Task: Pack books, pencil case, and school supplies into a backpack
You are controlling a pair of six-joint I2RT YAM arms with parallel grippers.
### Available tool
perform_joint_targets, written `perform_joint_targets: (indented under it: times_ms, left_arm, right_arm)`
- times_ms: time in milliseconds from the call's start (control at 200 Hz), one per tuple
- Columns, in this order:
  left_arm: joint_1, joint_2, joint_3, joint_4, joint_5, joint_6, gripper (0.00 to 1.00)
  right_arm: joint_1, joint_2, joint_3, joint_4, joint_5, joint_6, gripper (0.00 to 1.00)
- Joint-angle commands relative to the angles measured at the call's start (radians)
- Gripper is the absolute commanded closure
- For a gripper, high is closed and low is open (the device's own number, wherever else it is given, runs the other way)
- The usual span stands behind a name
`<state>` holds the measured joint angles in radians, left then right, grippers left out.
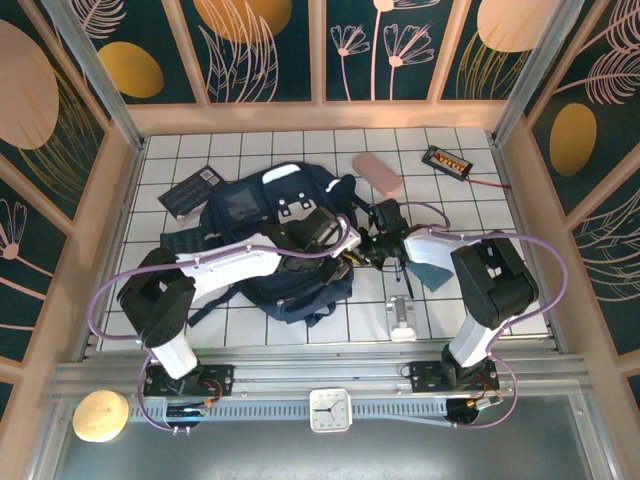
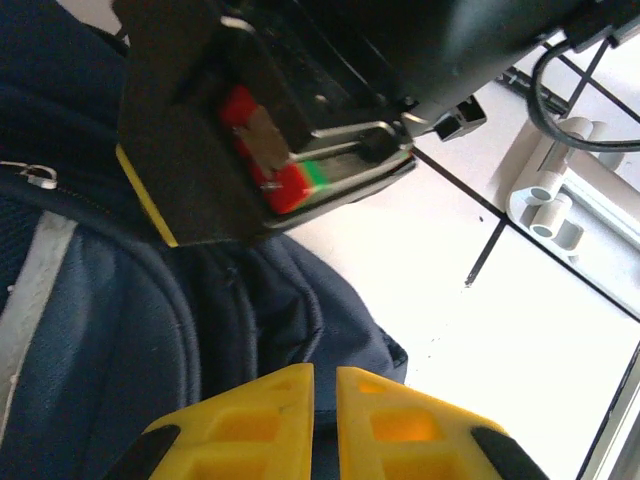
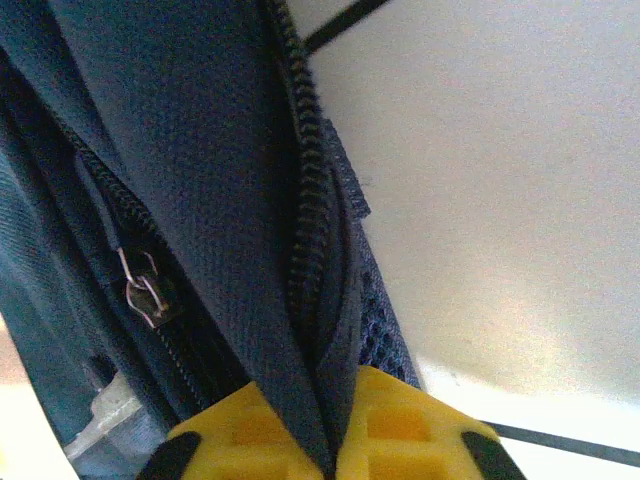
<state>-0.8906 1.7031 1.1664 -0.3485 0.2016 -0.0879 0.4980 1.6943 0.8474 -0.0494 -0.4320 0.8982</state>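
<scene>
Backpack (image 1: 255, 215): big, navy fabric, lying flat centre-left on the white gridded table (image 1: 310, 145). It has a white-grey patch at the far end, a dark square panel on the front, and dark straps spilling toward my bases. Left wrist view: pale stripe (image 2: 30, 290) running down the fabric, rounded seams. Right wrist view: coarse weave, a zipper (image 3: 305, 150) running along a fold, and a metal pull (image 3: 145, 295) on a second zip beside it. Right gripper (image 3: 330, 445): clamped tight on that fold at the pack's right edge, fabric pinched between the yellow pads (image 3: 400, 430), no gap. Left gripper (image 2: 325, 420): just beside it over the same edge, yellow fingers (image 2: 240, 425) a thin slit apart, nothing I can see caught between them. The right gripper's black body sits directly ahead of it. My left arm lies across the pack and my right arm comes in from the right. Around the pack: black book (image 1: 190, 190) at its far-left corner, touching or just apart, can't tell. Pink pencil case (image 1: 377, 173) just beyond the far-right corner. Teal notebook (image 1: 432, 272) on the right, partly under my right arm. Black gadget (image 1: 445, 160) with a red wire further out, far right. Silver metal piece (image 1: 402, 318) near the front edge, between my arms.
</scene>
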Motion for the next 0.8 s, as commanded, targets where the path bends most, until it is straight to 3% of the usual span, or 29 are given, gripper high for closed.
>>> perform_joint_targets:
  times_ms: [0,115,230,390,636,796]
  left_arm:
    - [-0.004,-0.097,-0.008,-0.015,-0.05,-0.029,0.71]
    - [0.012,-0.244,-0.022,-0.093,-0.203,-0.102,0.4]
    - [0.053,-0.427,-0.115,-0.159,-0.293,-0.225,0.26]
    - [0.061,-0.528,-0.31,-0.191,-0.218,-0.353,0.27]
    - [0.061,-0.512,-0.501,0.002,-0.073,-0.513,0.31]
    - [0.061,-0.46,-0.487,0.025,-0.115,-0.547,0.34]
  right_arm:
    - [0.005,-0.026,0.056,-0.005,0.118,0.028,1.0]
    - [-0.007,-0.078,0.138,-0.104,0.138,0.018,1.0]
    - [-0.049,-0.115,0.213,-0.19,0.118,0.007,1.0]
    - [-0.095,-0.097,0.309,-0.271,0.071,-0.034,1.0]
    - [-0.122,-0.068,0.353,-0.329,0.051,-0.067,1.0]
    - [-0.122,-0.075,0.349,-0.345,0.045,-0.076,1.0]
